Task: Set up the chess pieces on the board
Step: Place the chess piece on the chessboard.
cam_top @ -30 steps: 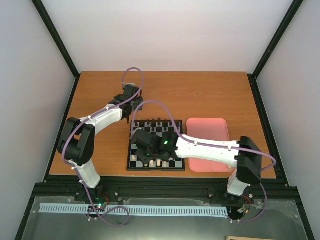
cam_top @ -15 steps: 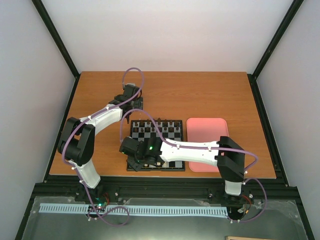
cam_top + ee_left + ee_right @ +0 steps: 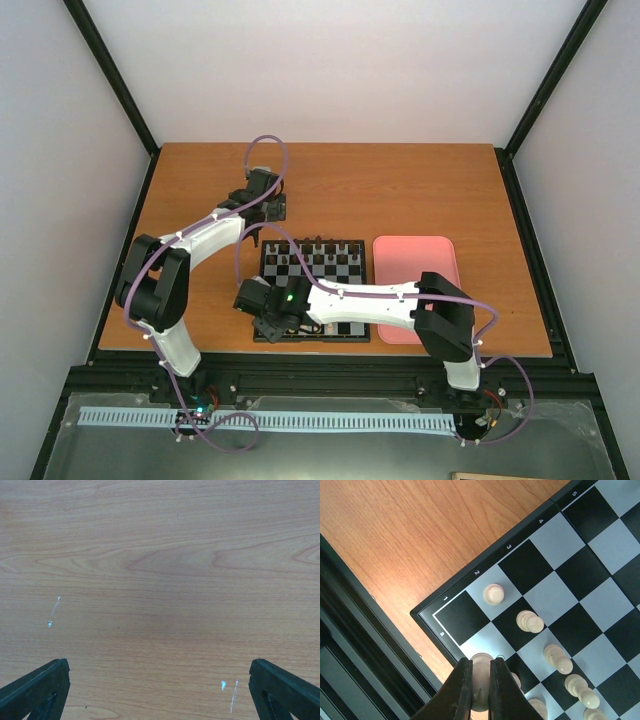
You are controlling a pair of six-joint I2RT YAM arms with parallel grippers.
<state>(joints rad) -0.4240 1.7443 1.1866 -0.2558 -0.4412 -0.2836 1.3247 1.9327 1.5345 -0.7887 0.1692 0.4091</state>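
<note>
The board lies mid-table, and its near-left corner with the black border shows in the right wrist view. My right gripper is shut on a cream chess piece, held just above the squares near that corner. In the top view the right gripper hangs over the board's near-left edge. Several cream pawns stand in a diagonal row on the board, one close to the corner. My left gripper is open over bare wood, at the table's far left.
Dark pieces line the board's far rows. A pink tray lies right of the board, partly under my right arm. The table's near edge and black frame rail run close to the board corner.
My right arm has come down lower near the board's near-left corner, gripper still shut on the piece. The left arm has not moved.
</note>
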